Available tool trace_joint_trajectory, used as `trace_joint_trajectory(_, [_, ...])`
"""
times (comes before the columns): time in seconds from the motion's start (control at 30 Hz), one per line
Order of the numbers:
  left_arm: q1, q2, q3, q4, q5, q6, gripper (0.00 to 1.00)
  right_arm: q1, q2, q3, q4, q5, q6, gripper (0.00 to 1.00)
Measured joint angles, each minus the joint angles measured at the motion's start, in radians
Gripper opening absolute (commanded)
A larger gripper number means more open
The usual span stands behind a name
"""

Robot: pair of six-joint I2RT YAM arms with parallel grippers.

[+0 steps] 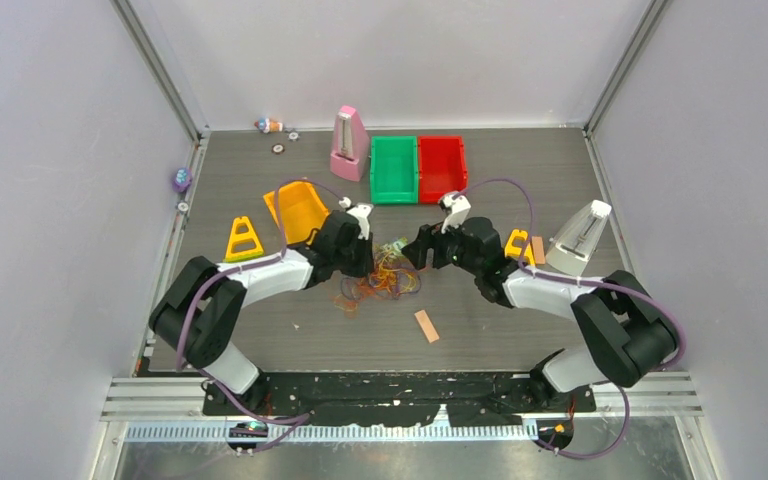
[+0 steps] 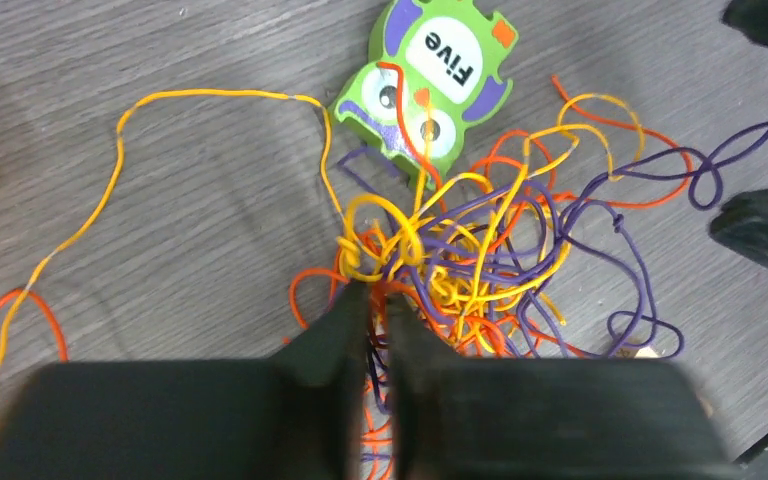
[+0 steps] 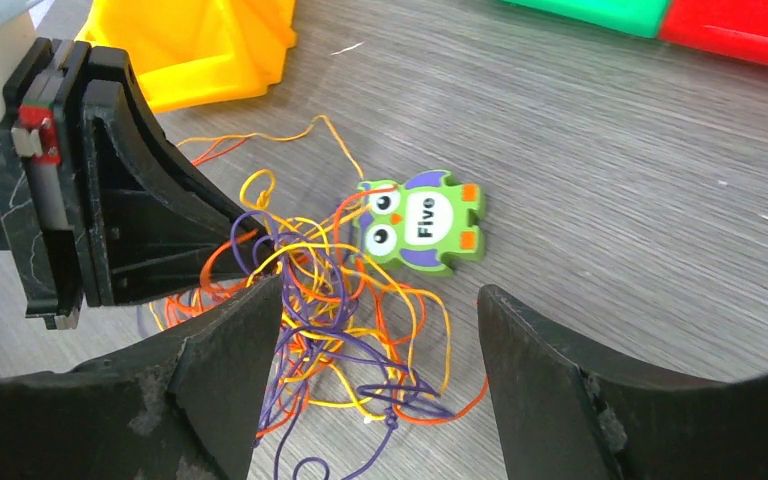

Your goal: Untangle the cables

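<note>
The cables (image 1: 385, 281) lie in one tangled heap of thin orange, yellow and purple strands mid-table. In the left wrist view the knot of cables (image 2: 460, 250) fills the middle, with one long yellow-orange strand trailing off to the left. My left gripper (image 2: 378, 292) is shut on orange and purple strands at the heap's near edge, its fingers almost touching. From the right wrist camera the cables (image 3: 330, 300) lie between and below my right gripper (image 3: 380, 290), which hangs open over them. The left gripper (image 3: 260, 235) reaches into the heap from the left.
A green owl tile (image 2: 430, 70) marked "Five" lies at the heap's far edge with a strand over it. A yellow bin (image 1: 300, 208), green bin (image 1: 393, 168), red bin (image 1: 442, 165), pink metronome (image 1: 349, 145), white metronome (image 1: 580, 238), yellow stand (image 1: 243, 238) and orange block (image 1: 426, 325) surround the heap.
</note>
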Motion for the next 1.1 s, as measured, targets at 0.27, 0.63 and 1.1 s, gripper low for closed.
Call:
trace_joint_trajectory(0.27, [0.024, -0.138, -0.115, 0.055, 0.008, 0.009, 0.0, 0.011, 0.09, 0.052, -0.007, -0.158, 0.0, 0.79])
trace_joint_trajectory(0.63, [0.146, -0.207, -0.253, 0.268, 0.202, -0.072, 0.0, 0.099, 0.166, 0.126, -0.058, -0.245, -0.045, 0.83])
trace_joint_trajectory(1.1, [0.145, -0.238, -0.259, 0.286, 0.216, -0.072, 0.0, 0.186, 0.306, 0.315, -0.31, -0.121, -0.138, 0.56])
